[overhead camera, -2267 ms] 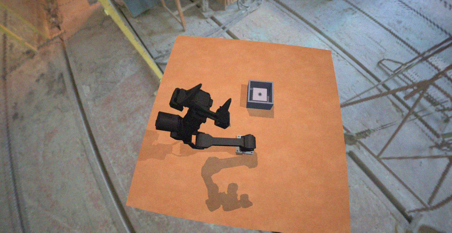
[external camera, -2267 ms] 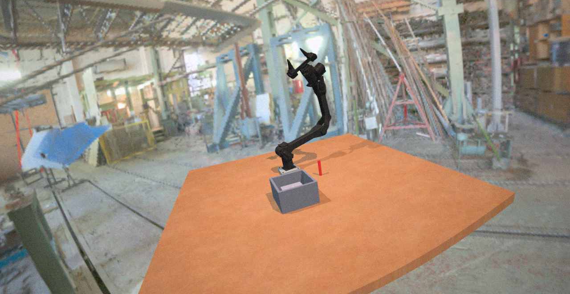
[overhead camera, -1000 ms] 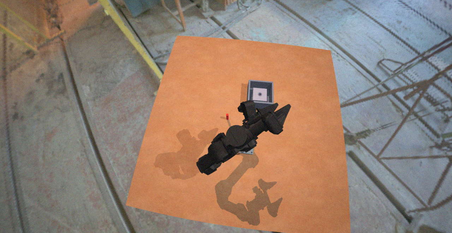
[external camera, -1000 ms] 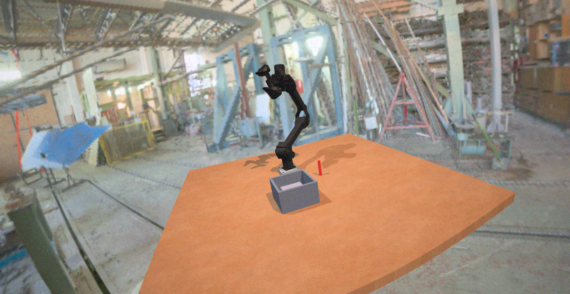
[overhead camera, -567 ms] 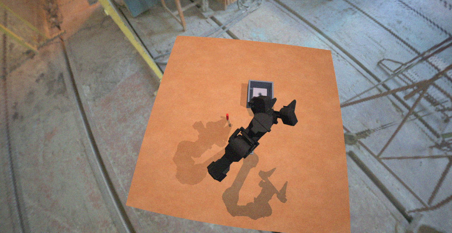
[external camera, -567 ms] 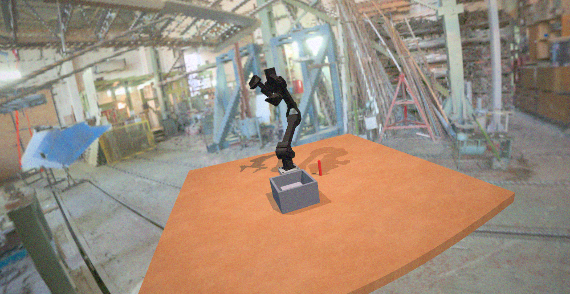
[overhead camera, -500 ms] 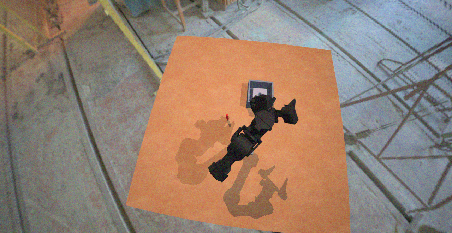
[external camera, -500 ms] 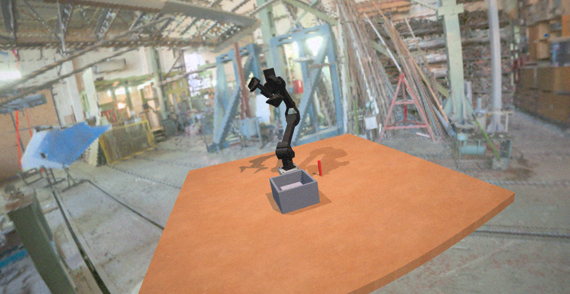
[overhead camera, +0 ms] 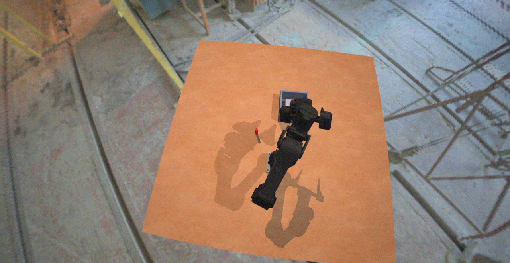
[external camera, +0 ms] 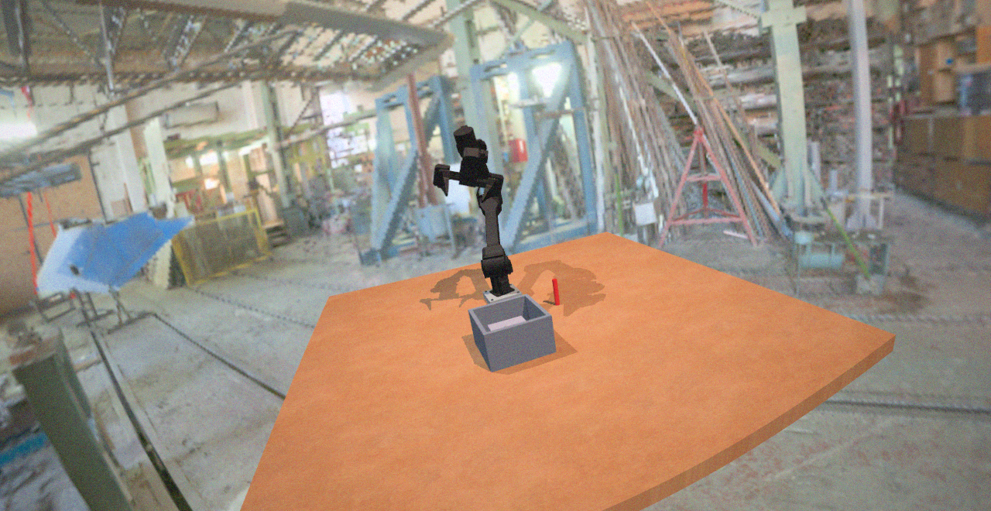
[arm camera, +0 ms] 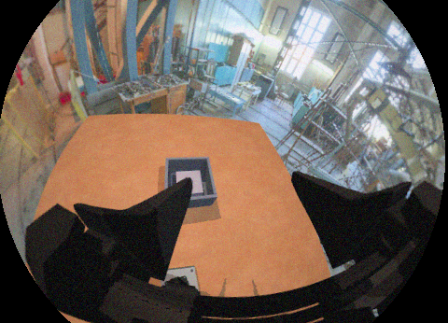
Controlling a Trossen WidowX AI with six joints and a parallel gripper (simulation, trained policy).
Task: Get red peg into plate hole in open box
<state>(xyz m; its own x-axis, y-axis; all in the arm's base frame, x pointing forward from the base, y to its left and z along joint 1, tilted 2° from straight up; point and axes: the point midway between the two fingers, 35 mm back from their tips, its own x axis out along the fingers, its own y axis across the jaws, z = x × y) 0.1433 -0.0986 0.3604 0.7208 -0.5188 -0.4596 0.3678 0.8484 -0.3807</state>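
The red peg stands upright on the table, outside the box; I do not see it in the wrist view. The grey open box stands on the table, partly covered by the arm in the top view. The pale plate lies at its bottom; its hole cannot be made out, and a fingertip overlaps the plate in the wrist view. My gripper is wide open and empty, high above the table and away from the peg.
The orange table carries the box, the peg and the arm's light base plate. In the exterior view the peg stands to the right of the base, behind the box's right side. Shadows of the arm fall across the table.
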